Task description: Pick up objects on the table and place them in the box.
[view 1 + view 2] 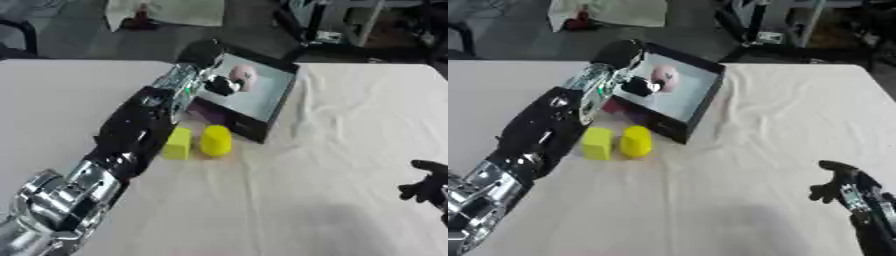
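reaching over the box [278,100], the left hand [220,84] hung above its pale floor with curled fingers closed round a pink object [244,76]. the yellow block [178,143] and the rounded yellow piece [216,140] lay close together on the white table [332,150] just beside the box's near wall. the right hand [840,186] rested near the lower right corner, fingers relaxed and holding nothing.

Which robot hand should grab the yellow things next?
Probably the left hand: it is over the box, and its arm runs right beside the yellow blocks. The right hand rests far off.
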